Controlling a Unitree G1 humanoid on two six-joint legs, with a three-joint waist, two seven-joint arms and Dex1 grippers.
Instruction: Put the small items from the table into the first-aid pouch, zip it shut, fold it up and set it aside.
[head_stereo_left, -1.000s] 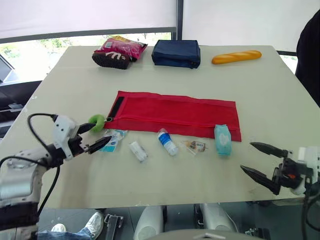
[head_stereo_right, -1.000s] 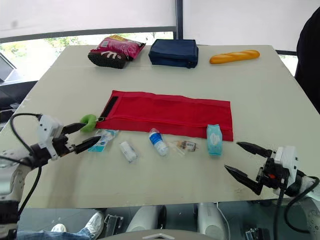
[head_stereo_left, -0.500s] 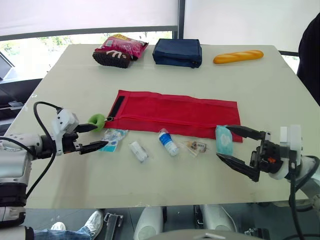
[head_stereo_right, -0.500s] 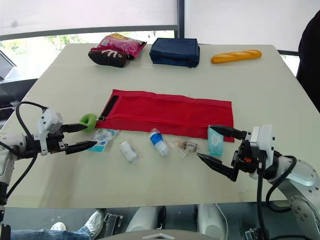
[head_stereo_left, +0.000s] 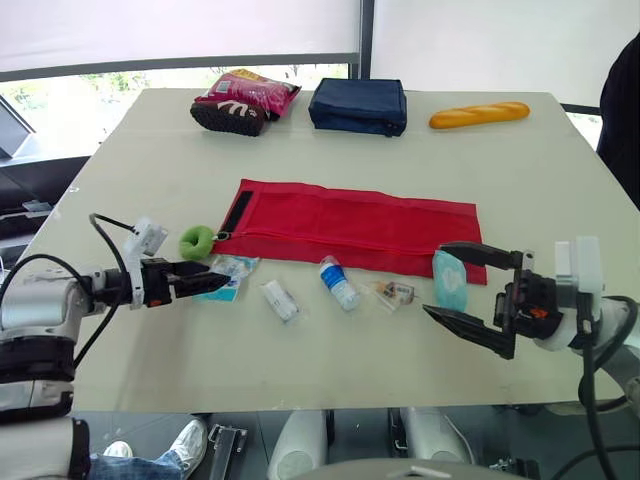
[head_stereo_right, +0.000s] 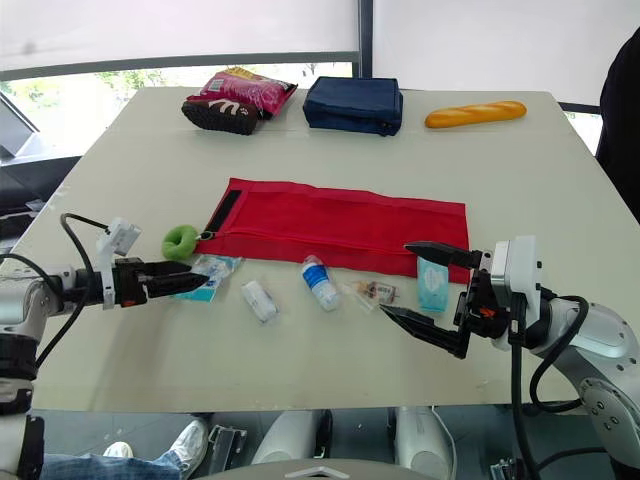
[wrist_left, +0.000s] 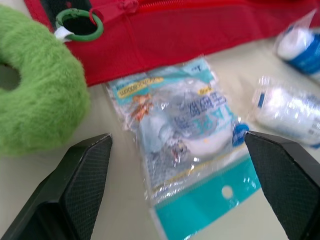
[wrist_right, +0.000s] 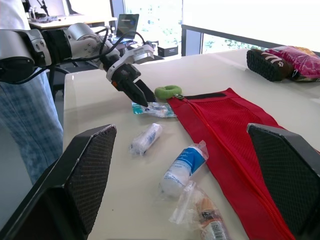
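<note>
Tabletop (head_stereo_left: 560, 180), contents as I see them from the console:
- Pouch (head_stereo_left: 350, 225): red, unfolded flat, mid-table.
- Beyond the pouch: navy bag (head_stereo_left: 358, 105), snack bag (head_stereo_left: 243, 100), bread (head_stereo_left: 478, 115).
- Right fingers (head_stereo_left: 480, 249): spread wide off the pouch's near right corner, well above the table.
- Left fingers (wrist_left: 85, 180): apart, off the pouch's near left corner, the mask packet (head_stereo_left: 232, 272) between the tips.
- Outside the pouch, along its near edge: bottle (head_stereo_left: 338, 284), gauze roll (head_stereo_left: 279, 300), small packet (head_stereo_left: 397, 293).
- Green ring (head_stereo_left: 195, 241): at the pouch's left end.
</note>
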